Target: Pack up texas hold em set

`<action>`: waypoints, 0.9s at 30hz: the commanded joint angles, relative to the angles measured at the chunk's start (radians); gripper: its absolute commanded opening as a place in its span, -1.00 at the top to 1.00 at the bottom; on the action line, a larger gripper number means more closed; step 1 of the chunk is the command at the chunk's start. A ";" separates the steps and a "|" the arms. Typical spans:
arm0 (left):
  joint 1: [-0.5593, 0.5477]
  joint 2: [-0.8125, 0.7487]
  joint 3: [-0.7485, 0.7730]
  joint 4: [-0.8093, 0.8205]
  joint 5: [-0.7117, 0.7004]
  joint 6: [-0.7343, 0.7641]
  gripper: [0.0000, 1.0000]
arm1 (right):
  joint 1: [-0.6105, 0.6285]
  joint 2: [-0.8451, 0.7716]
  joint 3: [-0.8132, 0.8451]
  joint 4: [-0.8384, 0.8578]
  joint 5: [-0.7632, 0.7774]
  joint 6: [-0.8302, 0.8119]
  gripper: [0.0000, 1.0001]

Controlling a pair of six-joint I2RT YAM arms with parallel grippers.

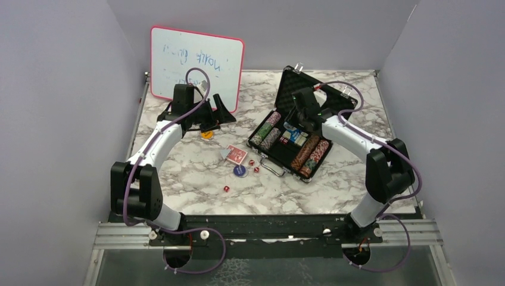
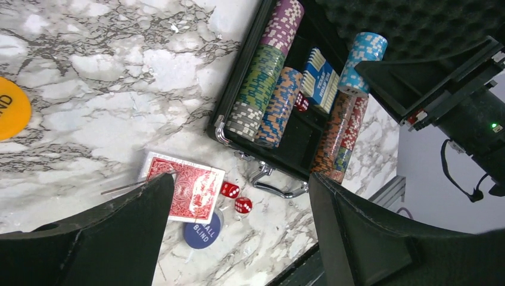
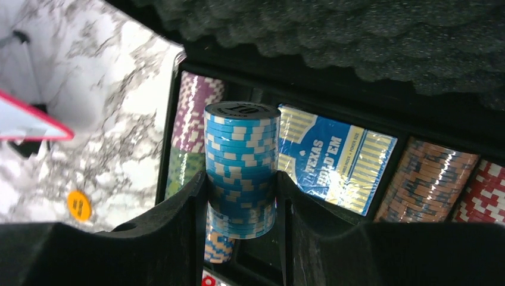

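The black foam-lined case (image 1: 286,95) lies open at centre right with striped chip stacks (image 1: 265,132) in its slots. My right gripper (image 3: 241,196) is shut on a blue-and-white chip stack (image 3: 241,164) and holds it above the case's middle, by a blue card box (image 3: 336,158). My left gripper (image 2: 241,232) is open and empty, up above the table left of the case. Red-backed cards (image 2: 187,190), two red dice (image 2: 236,198) and a blue button (image 2: 201,232) lie on the table below it. An orange button (image 2: 12,107) lies further off. A third die (image 1: 226,189) lies nearer the front.
A pink-framed whiteboard (image 1: 196,65) leans at the back left behind the left arm. The case's metal handle (image 2: 271,182) faces the loose pieces. Grey walls enclose the marble table (image 1: 196,190) on three sides.
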 commanded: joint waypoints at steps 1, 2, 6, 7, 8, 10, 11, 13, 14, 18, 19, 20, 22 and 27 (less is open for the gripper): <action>-0.008 -0.037 -0.006 -0.014 -0.032 0.053 -0.71 | 0.013 0.041 0.096 -0.109 0.165 0.177 0.80; -0.010 -0.033 -0.009 -0.014 -0.030 0.057 -0.71 | 0.015 0.052 0.104 -0.110 0.172 0.192 0.79; -0.009 -0.019 -0.014 -0.014 -0.029 0.065 -0.71 | 0.027 0.111 0.162 -0.185 0.204 0.284 0.78; -0.010 -0.016 -0.012 -0.015 -0.030 0.067 -0.71 | 0.036 0.124 0.176 -0.208 0.213 0.314 0.78; -0.010 -0.014 -0.010 -0.015 -0.032 0.067 -0.71 | 0.047 0.133 0.182 -0.215 0.247 0.325 0.78; -0.010 -0.008 -0.006 -0.015 -0.031 0.069 -0.71 | 0.079 0.141 0.185 -0.199 0.287 0.323 0.78; -0.010 -0.003 -0.004 -0.015 -0.029 0.068 -0.71 | 0.091 0.146 0.185 -0.190 0.302 0.325 0.78; -0.010 0.005 -0.001 -0.015 -0.022 0.067 -0.71 | 0.103 0.165 0.194 -0.187 0.308 0.345 0.78; -0.010 0.009 0.001 -0.014 -0.019 0.065 -0.71 | 0.105 0.177 0.202 -0.194 0.311 0.361 0.77; -0.010 0.017 0.002 -0.014 -0.017 0.067 -0.71 | 0.106 0.214 0.239 -0.228 0.346 0.389 0.77; -0.010 0.019 0.000 -0.014 -0.017 0.066 -0.71 | 0.106 0.218 0.244 -0.227 0.350 0.388 0.77; -0.010 0.020 0.000 -0.015 -0.018 0.067 -0.71 | 0.106 0.223 0.248 -0.226 0.354 0.389 0.77; -0.010 0.024 0.000 -0.015 -0.019 0.066 -0.71 | 0.105 0.233 0.259 -0.228 0.365 0.389 0.77; -0.010 0.033 0.008 -0.015 -0.020 0.068 -0.71 | 0.106 0.250 0.287 -0.232 0.404 0.373 0.75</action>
